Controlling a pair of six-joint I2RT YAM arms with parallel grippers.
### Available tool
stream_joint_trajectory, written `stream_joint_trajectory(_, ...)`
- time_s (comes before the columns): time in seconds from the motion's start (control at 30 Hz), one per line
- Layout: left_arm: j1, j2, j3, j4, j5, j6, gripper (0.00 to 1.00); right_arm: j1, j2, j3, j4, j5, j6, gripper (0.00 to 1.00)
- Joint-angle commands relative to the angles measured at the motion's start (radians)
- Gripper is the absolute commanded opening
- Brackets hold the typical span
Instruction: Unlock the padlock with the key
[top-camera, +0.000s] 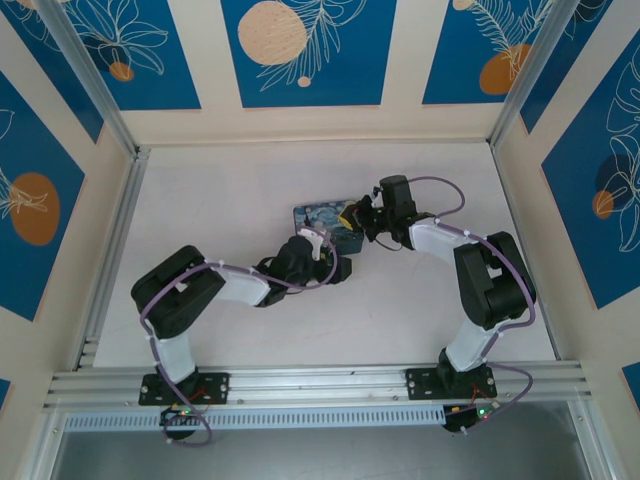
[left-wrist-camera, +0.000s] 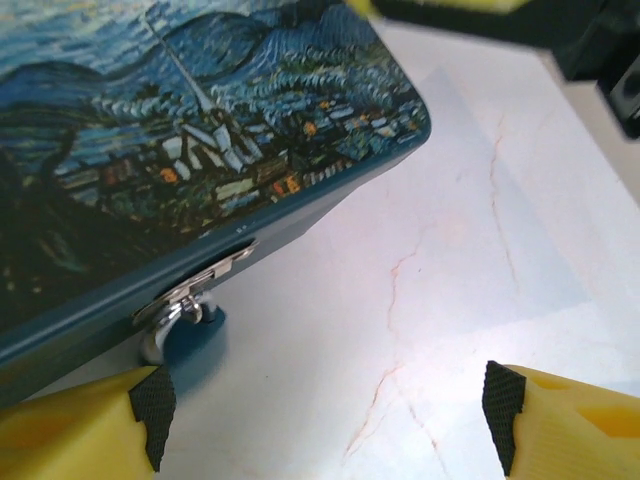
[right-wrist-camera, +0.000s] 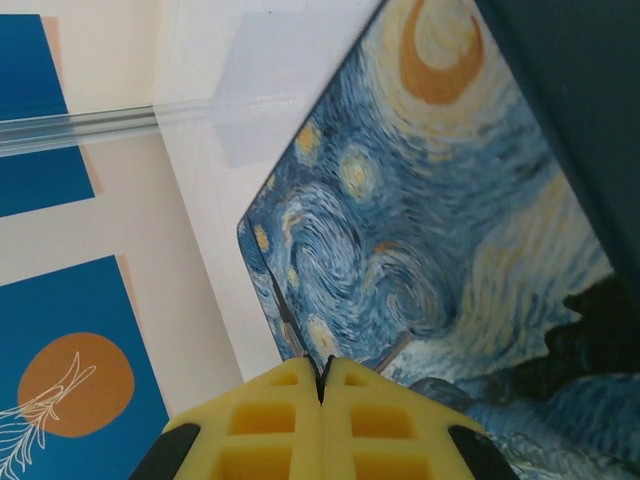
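The left wrist view brings out what the overhead view cannot resolve. The padlock (left-wrist-camera: 203, 338) is a tiny bluish body with a thin metal shackle, hanging from the silver hasp (left-wrist-camera: 205, 280) on the dark side wall of the painted box (left-wrist-camera: 200, 130). It sits low against the white desk (left-wrist-camera: 450, 300), just beside the left pad of the left tool (left-wrist-camera: 325, 412). That tool is spread wide, its yellow fingers with black pads apart and holding nothing.

The right wrist view looks across the swirling blue-and-yellow lid (right-wrist-camera: 420, 230). There the right tool (right-wrist-camera: 322, 385) has its yellow fingers pressed together; whether anything is pinched between them cannot be told.

From above, the box (top-camera: 318, 216) lies mid-desk (top-camera: 250, 190). The left arm bends at its elbow on the left and reaches right, putting the left tool (top-camera: 335, 265) at the box's near side. The right arm folds at its elbow on the right and stretches left, with the right tool (top-camera: 358, 222) at the box's right end.
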Motion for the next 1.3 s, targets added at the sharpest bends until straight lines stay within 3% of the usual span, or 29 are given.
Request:
stream_joint_trajectory(0.0,-0.004,0.034,-0.001,0.092,0.007,-0.067,0.82,0.005,0.014,-0.020,-0.004,0.012,0.000,0.00)
stream_joint_trajectory(0.2,-0.005,0.033,-0.009,0.035,-0.050,-0.072,0.82,0.000,0.019,-0.025,-0.006,0.010,-0.004,0.00)
stream_joint_trajectory(0.57,-0.006,-0.025,0.020,-0.156,-0.168,0.079,0.82,-0.018,0.035,-0.025,-0.001,0.000,-0.005,0.00)
stream_joint_trajectory(0.97,-0.010,0.103,0.145,-0.136,-0.118,0.104,0.81,-0.029,0.054,-0.041,0.008,-0.008,0.002,0.00)
stream_joint_trajectory(1.27,-0.011,0.179,0.196,-0.050,-0.056,0.049,0.81,-0.040,0.064,-0.055,0.016,-0.011,0.007,0.00)
